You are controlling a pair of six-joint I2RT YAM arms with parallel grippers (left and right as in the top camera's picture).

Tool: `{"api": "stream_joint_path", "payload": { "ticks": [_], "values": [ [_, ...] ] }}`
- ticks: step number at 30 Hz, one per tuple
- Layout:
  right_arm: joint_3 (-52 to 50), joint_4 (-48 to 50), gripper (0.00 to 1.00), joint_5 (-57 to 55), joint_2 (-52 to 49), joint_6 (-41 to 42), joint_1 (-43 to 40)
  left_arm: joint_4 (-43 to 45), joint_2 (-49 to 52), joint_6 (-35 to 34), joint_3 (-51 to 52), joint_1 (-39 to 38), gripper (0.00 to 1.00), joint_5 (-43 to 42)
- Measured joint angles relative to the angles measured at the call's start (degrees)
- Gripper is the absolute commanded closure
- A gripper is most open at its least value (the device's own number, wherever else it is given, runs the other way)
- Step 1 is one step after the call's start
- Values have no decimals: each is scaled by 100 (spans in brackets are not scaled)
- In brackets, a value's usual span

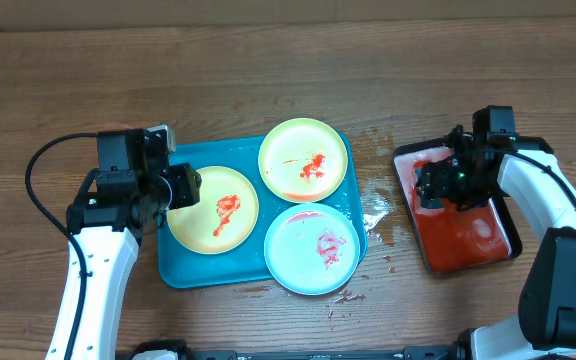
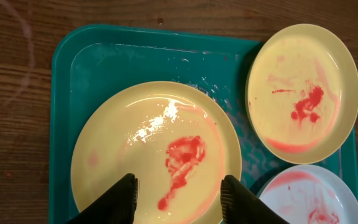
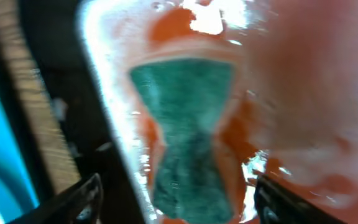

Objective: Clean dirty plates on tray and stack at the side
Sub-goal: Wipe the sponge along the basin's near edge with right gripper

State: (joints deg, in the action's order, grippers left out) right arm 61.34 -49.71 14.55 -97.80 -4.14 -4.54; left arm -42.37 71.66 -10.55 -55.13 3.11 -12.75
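Note:
Three sauce-smeared plates lie on the turquoise tray (image 1: 180, 270): a yellow-green plate (image 1: 213, 210) at left, a second yellow-green plate (image 1: 303, 160) at the back, and a pale blue-white plate (image 1: 311, 248) at the front right. My left gripper (image 2: 178, 198) is open well above the left yellow-green plate (image 2: 154, 149), with nothing between its fingers. My right gripper (image 3: 176, 199) is open over a green sponge (image 3: 185, 124) lying in the red liquid of the black tray (image 1: 455, 208).
Red spatter and wet smears mark the wood between the two trays (image 1: 376, 215). The back yellow-green plate (image 2: 302, 93) and the pale plate (image 2: 309, 199) also show in the left wrist view. The turquoise tray's floor (image 2: 104, 62) is wet.

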Motion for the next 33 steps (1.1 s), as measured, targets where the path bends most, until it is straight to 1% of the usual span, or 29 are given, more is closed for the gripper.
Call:
{"api": "stream_joint_path", "payload": {
  "ticks": [2, 3, 4, 7, 14, 16, 18, 19, 21, 24, 28, 30, 31, 32, 33],
  "values": [
    [0, 22, 31, 144, 0, -127, 2, 0, 0, 2, 0, 0, 53, 0],
    [0, 28, 34, 188, 0, -175, 2, 0, 0, 0, 0, 0, 53, 0],
    [0, 48, 35, 227, 0, -205, 2, 0, 0, 2, 0, 0, 53, 0],
    [0, 133, 42, 313, 0, -310, 2, 0, 0, 2, 0, 0, 53, 0],
    [0, 227, 49, 367, -271, -452, 2, 0, 0, 2, 0, 0, 52, 0],
    [0, 269, 56, 367, -435, -472, 2, 0, 0, 2, 0, 0, 53, 0],
    [0, 326, 66, 369, -494, -476, 2, 0, 0, 0, 0, 0, 53, 0],
    [0, 385, 68, 365, -503, -479, 2, 0, 0, 0, 0, 0, 53, 0],
    [0, 420, 68, 369, -503, -483, 2, 0, 0, 2, 0, 0, 52, 0],
    [0, 479, 74, 369, -503, -487, 2, 0, 0, 0, 0, 0, 52, 0],
    [0, 518, 74, 372, -503, -494, 2, 0, 0, 2, 0, 0, 52, 0],
    [0, 529, 67, 372, -503, -490, 2, 0, 0, 0, 0, 0, 52, 0],
    [-2, 542, 63, 372, -503, -496, 2, -2, 0, 2, 0, 0, 52, 0],
    [0, 555, 56, 389, -503, -498, 2, -2, 0, 0, 0, 0, 52, 0],
    [0, 557, 55, 407, -503, -487, 2, -2, 0, 2, 0, 0, 52, 0]
  ]
}}
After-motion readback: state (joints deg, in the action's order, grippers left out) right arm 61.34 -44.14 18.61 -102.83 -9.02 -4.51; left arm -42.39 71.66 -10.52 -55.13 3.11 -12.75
